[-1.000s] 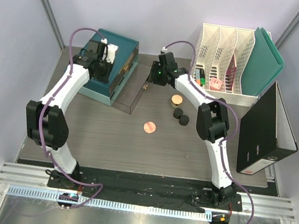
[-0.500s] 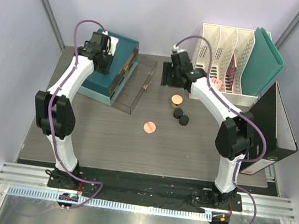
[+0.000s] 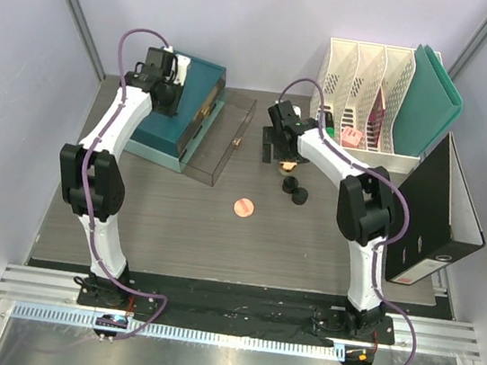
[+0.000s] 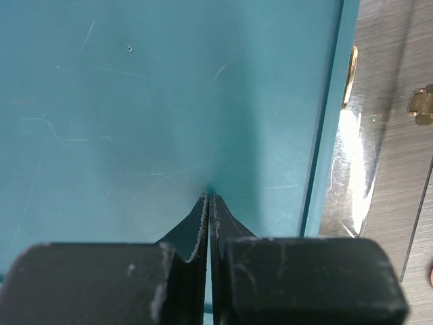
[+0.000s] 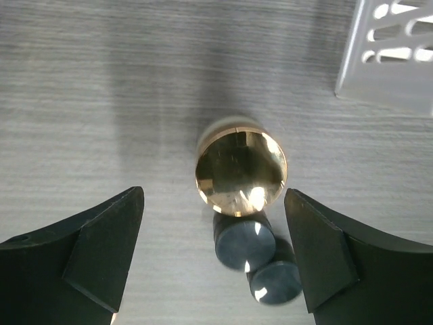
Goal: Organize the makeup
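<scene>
Gold-lidded jar sits below the wide-open right claw, black jar just beside it; skewed closing could knock both.

I can read no text, brand, number or sign in any of my three views. The nearest thing to a label is a white sticker with a red mark on it. It sits at the lower end of the black binder, at the right edge of the top view, and any print on it is too small to make out. In the left wrist view, the teal box lid shows only fine scratches. In the right wrist view, the shiny gold top of the tan jar shows only glare.
</scene>
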Robot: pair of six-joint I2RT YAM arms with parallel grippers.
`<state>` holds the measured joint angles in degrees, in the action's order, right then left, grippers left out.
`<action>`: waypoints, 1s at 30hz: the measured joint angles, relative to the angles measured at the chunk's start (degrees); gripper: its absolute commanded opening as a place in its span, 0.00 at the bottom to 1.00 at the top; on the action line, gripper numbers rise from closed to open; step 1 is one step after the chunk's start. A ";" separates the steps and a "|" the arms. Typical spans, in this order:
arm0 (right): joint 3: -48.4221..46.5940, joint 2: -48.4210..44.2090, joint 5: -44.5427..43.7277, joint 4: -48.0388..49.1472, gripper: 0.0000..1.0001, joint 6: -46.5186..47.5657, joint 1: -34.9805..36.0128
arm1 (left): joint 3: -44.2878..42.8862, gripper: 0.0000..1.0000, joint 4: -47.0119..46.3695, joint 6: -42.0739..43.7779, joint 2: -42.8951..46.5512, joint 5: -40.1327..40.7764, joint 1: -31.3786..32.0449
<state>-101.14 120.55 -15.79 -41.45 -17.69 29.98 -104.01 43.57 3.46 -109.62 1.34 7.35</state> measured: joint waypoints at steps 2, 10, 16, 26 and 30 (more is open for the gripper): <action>-1.53 2.23 -0.31 -0.39 0.90 -0.02 -0.09 | 0.00 0.48 -0.02 0.11 0.00 -0.13 -0.02; -2.69 5.86 -1.33 -1.07 0.90 -1.16 -0.96 | -0.04 1.00 -0.85 0.00 0.02 -1.53 -1.03; -0.83 6.25 -1.38 -0.98 0.86 -2.08 -2.38 | -0.04 1.00 -1.03 -0.04 0.02 -1.62 -1.11; 3.04 5.64 -0.63 7.58 0.13 -3.96 -3.54 | -0.24 1.00 -0.87 -0.20 -0.07 -1.62 -1.14; 3.23 5.64 0.31 8.57 0.02 -3.98 -3.54 | -0.24 1.00 -0.87 -0.31 -0.07 -1.64 -1.14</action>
<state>-97.91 126.19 -15.49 -32.88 -21.67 26.44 -104.25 42.70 3.16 -109.69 -0.30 6.22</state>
